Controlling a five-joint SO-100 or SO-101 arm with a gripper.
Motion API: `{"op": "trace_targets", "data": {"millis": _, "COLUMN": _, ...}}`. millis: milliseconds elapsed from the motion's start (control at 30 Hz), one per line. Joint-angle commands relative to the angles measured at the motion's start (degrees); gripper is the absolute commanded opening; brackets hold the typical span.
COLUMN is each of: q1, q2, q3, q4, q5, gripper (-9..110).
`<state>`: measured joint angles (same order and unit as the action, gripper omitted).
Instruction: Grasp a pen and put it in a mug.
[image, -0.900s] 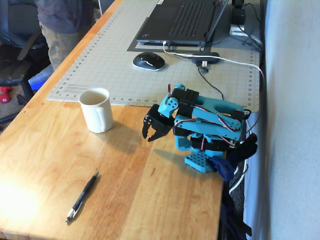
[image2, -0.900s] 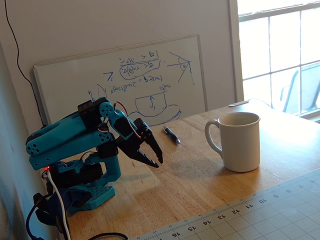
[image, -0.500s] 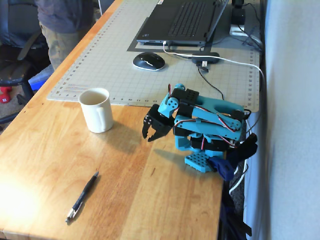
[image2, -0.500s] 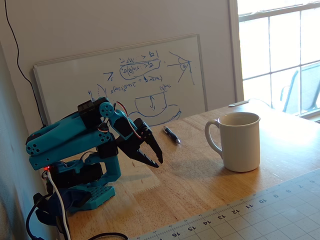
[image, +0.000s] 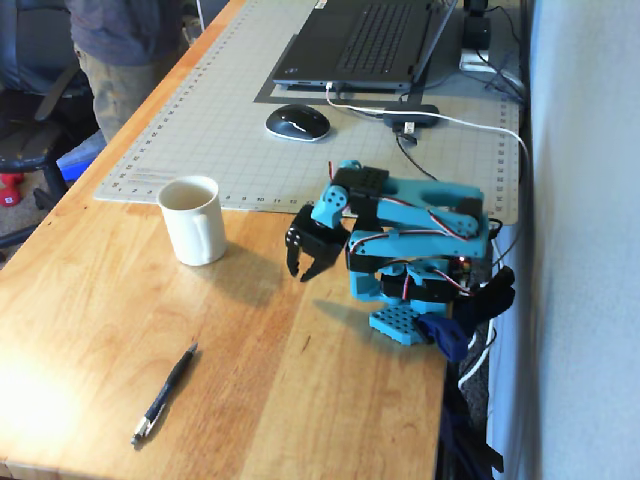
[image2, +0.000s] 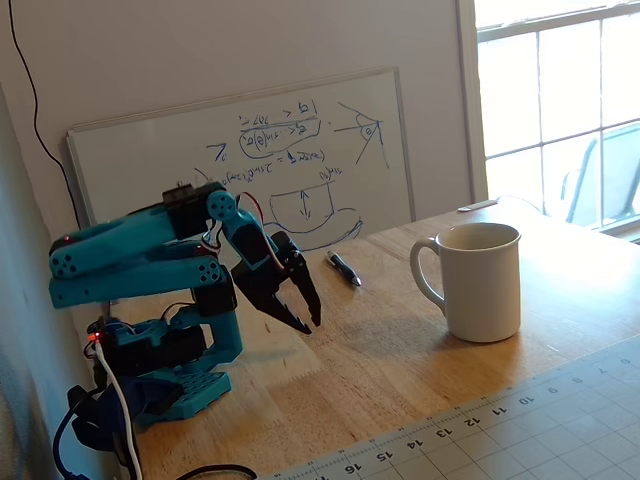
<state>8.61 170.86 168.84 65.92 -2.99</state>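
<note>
The cream-white mug stands upright on the wooden table, just in front of the cutting mat; in another fixed view the mug shows its handle on the left. The dark pen lies flat near the table's front left edge, well away from the mug; it shows slantwise in a fixed view. My blue arm is folded low over its base. The black gripper hangs pointing down, empty, its jaws slightly apart, to the right of the mug; it also shows in a fixed view.
A grey cutting mat covers the far part of the table, with a laptop, a mouse and cables on it. A whiteboard leans on the wall. A person stands by a chair at the far left.
</note>
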Motion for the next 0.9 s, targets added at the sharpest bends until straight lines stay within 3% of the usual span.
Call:
{"op": "trace_targets", "data": {"millis": 0, "q1": -0.70, "q2": -10.02, "q3": -12.48, "q4": -0.97, "q5": 0.09, "gripper": 6}}
{"op": "trace_targets", "data": {"millis": 333, "q1": -4.31, "q2": -38.67, "q3": -33.40, "q4": -0.97, "q5": 2.99, "gripper": 22}}
{"op": "trace_targets", "data": {"millis": 667, "q1": -22.94, "q2": -67.85, "q3": -56.51, "q4": -1.05, "q5": 34.80, "gripper": 25}}
{"op": "trace_targets", "data": {"millis": 867, "q1": -32.26, "q2": -81.21, "q3": -72.16, "q4": -1.05, "q5": 48.78, "gripper": 25}}
